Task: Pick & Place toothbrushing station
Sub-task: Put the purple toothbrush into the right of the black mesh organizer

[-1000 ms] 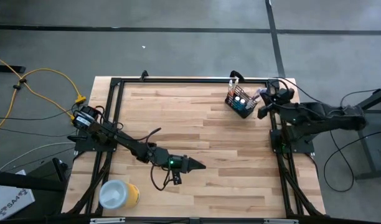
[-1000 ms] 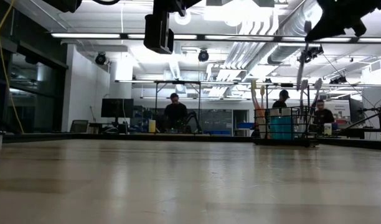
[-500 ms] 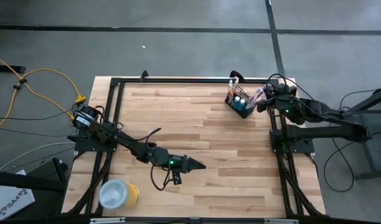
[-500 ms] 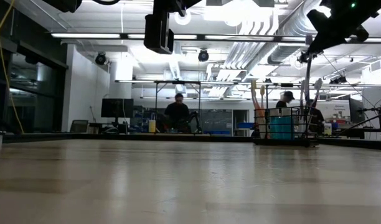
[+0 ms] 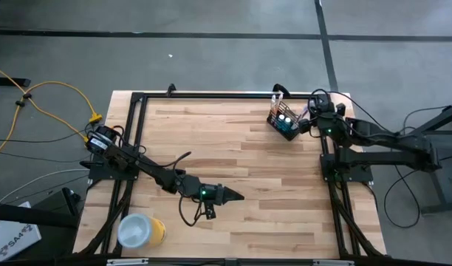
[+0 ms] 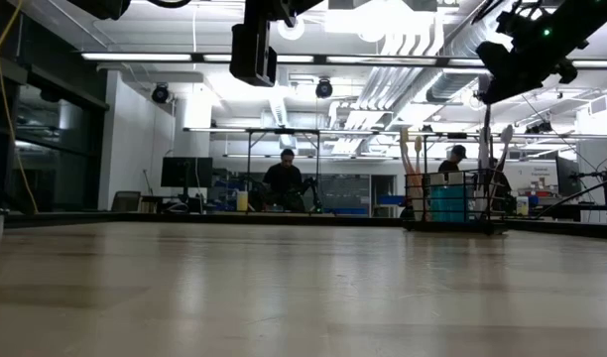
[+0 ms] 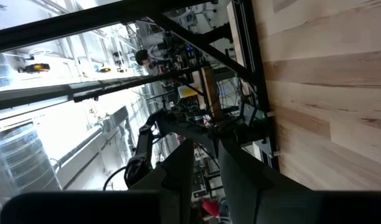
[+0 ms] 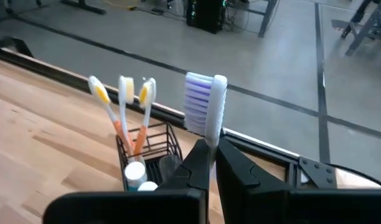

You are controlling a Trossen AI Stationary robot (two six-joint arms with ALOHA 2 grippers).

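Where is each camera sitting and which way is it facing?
High view: overhead, looking straight down; both arms, left gripper, table.
Low view: table height, looking level across into the room; arms overhead.
Left wrist view: past its own fingers along the table edge.
Right wrist view: right gripper shut on a purple toothbrush.
Shared: the mesh holder shows in the high, low and right wrist views.

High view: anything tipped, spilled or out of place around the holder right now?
Nothing stands out. The wire holder stands upright near the table's far right corner, brushes and tubes upright inside. The right gripper is shut on a purple toothbrush beside it. The yellow cylinder lies on its side at the near left, nothing spilled.
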